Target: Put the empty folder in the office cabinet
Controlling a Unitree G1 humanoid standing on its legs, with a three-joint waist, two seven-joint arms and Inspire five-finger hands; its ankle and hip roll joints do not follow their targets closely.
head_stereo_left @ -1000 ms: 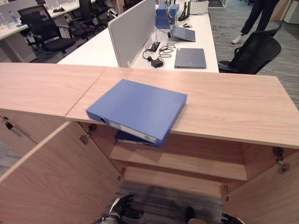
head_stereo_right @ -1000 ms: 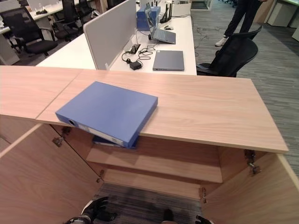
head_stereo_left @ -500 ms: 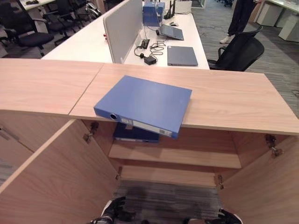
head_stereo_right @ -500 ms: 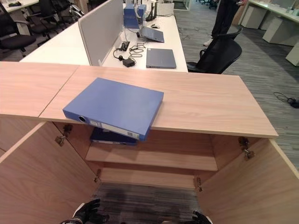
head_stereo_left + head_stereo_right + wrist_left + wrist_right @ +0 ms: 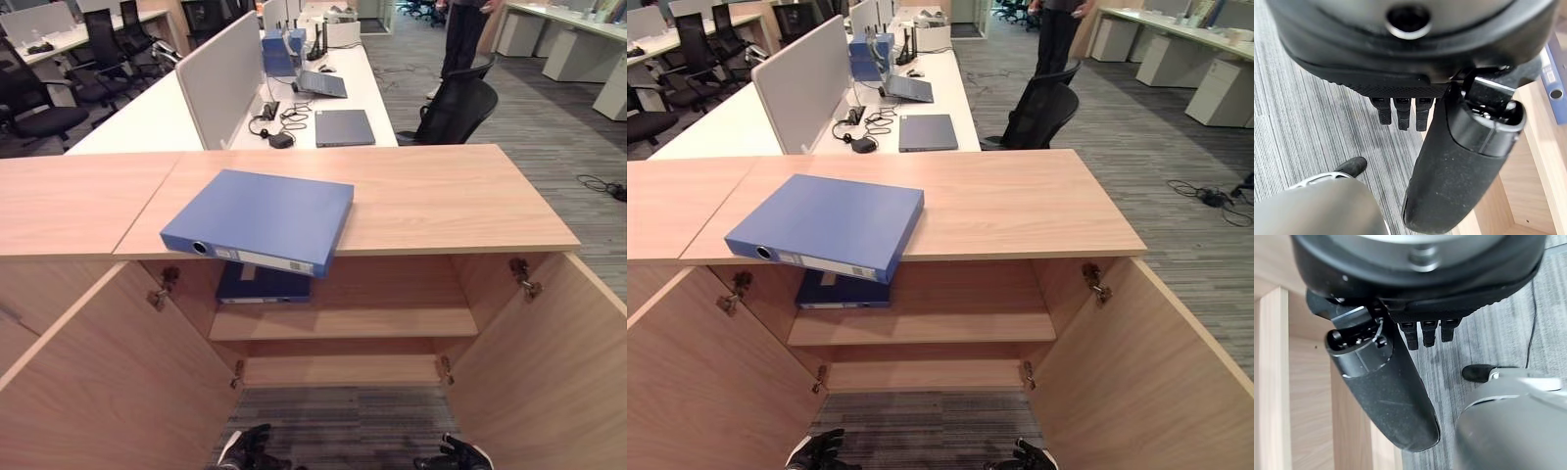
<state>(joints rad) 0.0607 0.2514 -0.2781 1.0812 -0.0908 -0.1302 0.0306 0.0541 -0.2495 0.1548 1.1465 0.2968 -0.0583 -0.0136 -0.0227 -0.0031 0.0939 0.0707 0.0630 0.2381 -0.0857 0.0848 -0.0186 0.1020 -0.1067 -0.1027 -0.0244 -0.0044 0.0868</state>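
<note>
Flat blue lever-arch folder [image 5: 260,218] is seen on wooden cabinet top [image 5: 441,201], spine overhanging front edge. Left hand [image 5: 247,452] & right hand [image 5: 456,454] hang low, fingers relaxed, nothing held. Folder should be gripped both sides at overhang, then slid onto wooden shelf [image 5: 392,323].

A closed laptop [image 5: 343,127] lies on the white desk [image 5: 147,113] beyond.
</note>
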